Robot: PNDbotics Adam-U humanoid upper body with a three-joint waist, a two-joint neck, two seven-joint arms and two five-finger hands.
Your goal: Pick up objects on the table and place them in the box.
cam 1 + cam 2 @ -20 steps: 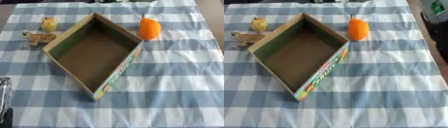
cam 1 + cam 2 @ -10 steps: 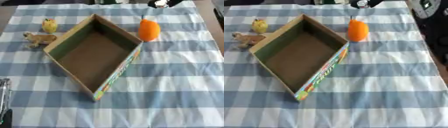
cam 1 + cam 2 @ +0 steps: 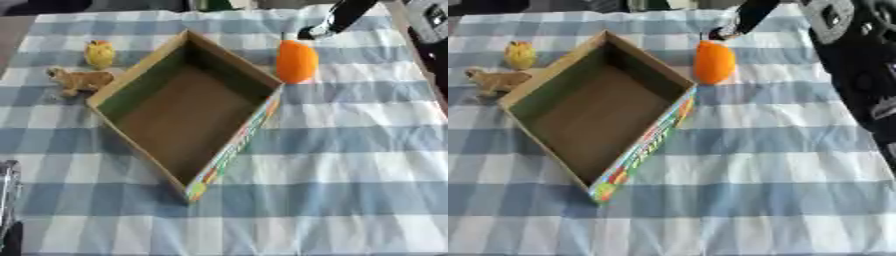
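Note:
An open cardboard box [image 3: 229, 74] with a colourful side lies askew left of centre, and nothing is inside it. An orange oval thing [image 3: 297, 61] stands just past its right corner. A small yellow apple [image 3: 100, 53] and a tan animal toy [image 3: 80, 80] lie left of the box. My right hand [image 3: 317, 32] reaches down from the upper right, and its dark tip is just above the top of the orange thing. The grasp has not begun yet. My left hand [image 3: 8, 186] rests open at the lower left edge, fingers up.
A blue and white checked cloth [image 3: 350, 165] covers the table. My dark right arm and body [image 3: 857, 75] fill the right edge of the right eye view. Dark shapes stand along the far edge.
My right arm has come in from the upper right and dropped toward the top of the orange thing. The box, the toys and my left hand have stayed put.

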